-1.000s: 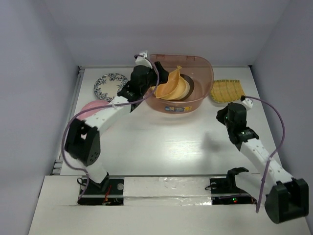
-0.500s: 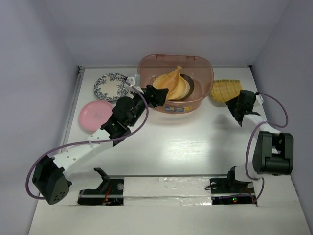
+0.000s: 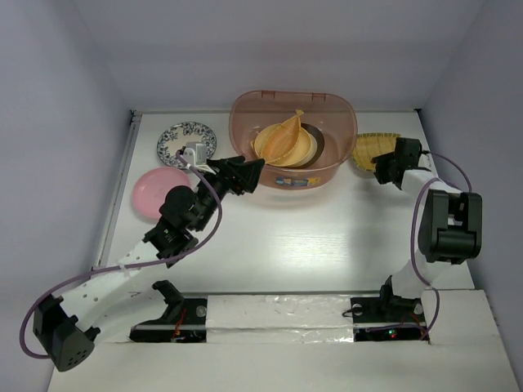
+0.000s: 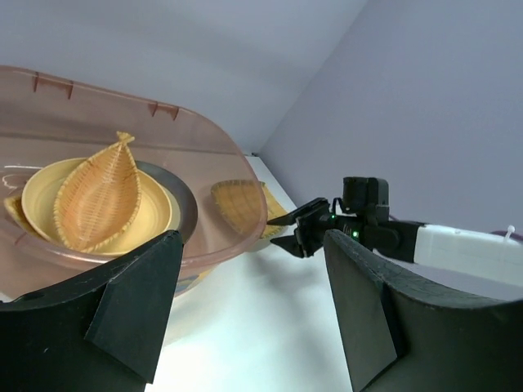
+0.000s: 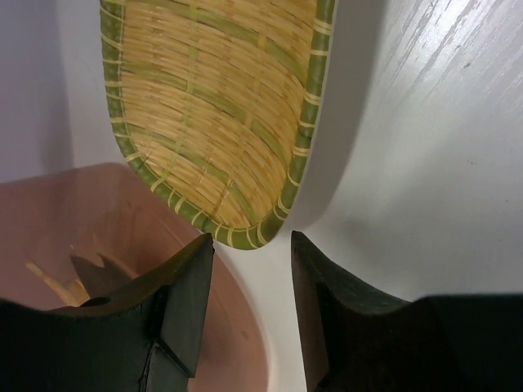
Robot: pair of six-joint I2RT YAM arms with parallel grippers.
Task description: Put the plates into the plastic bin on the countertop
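My right gripper (image 5: 249, 253) stands parted at the rim of the yellow plate (image 5: 212, 106), far right corner of the worktop (image 3: 327, 245); I must straddle it deep before closing; left gripper (image 4: 252, 245) parted, empty

The top view looks down over the whole surface (image 3: 286, 237) from behind. The left wrist view looks low across the plastic bin (image 4: 196, 131). The right wrist view hangs close above the yellow plate (image 5: 216, 106), which all views share.
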